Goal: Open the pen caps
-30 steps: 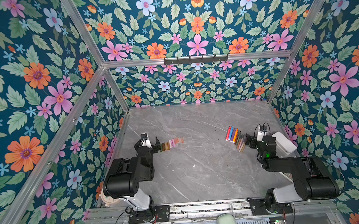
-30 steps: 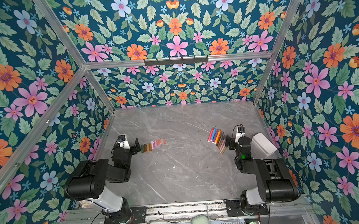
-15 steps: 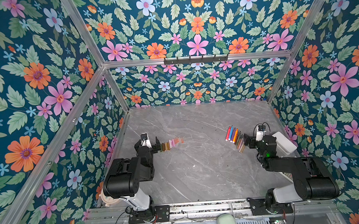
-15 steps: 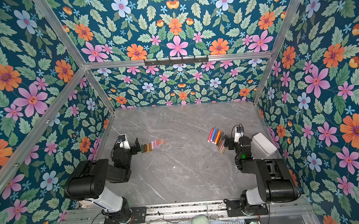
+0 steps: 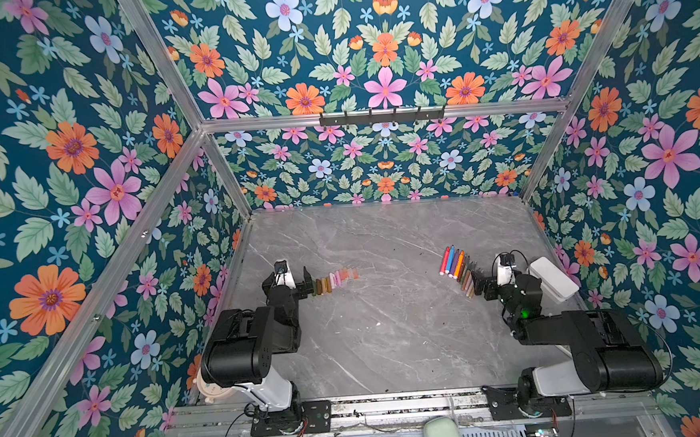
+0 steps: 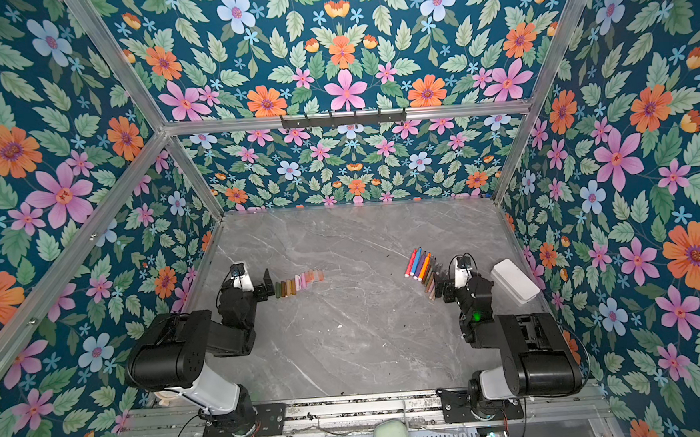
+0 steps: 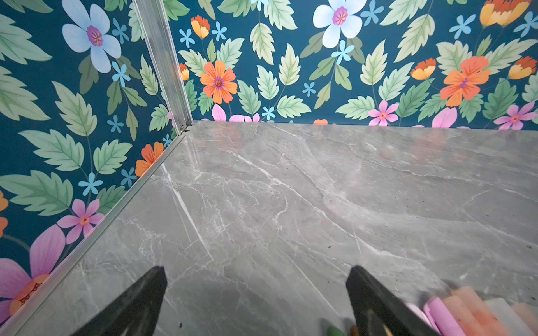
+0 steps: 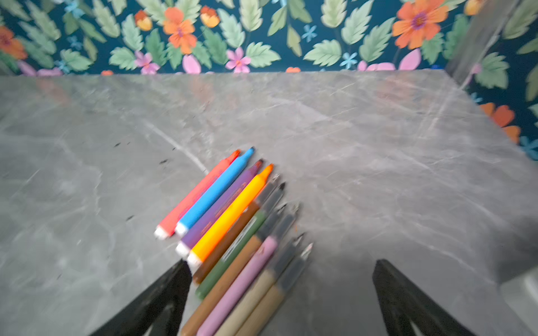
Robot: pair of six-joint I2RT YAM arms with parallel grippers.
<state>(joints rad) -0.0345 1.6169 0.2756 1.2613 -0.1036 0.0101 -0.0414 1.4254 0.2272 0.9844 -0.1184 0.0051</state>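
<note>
The pens [image 5: 456, 268] [image 6: 422, 270] lie side by side in a slanted row on the right of the table, tips bare. In the right wrist view the pens [image 8: 227, 215] are red, blue, purple and orange, then brown, olive, tan, pink and beige. My right gripper [image 5: 483, 288] [image 6: 443, 289] [image 8: 281, 264] is open just right of them, above the table, with nothing between its fingers. The pen caps [image 5: 335, 279] [image 6: 300, 283] [image 7: 471, 311] stand in a short row on the left. My left gripper [image 5: 302, 287] [image 6: 263, 290] [image 7: 256, 272] is open beside that row, holding nothing.
A white box [image 5: 552, 278] [image 6: 514, 280] lies at the right wall, just beyond my right gripper. Floral walls close in the grey marble table [image 5: 388, 329] on three sides. Both arm bases sit at the front edge.
</note>
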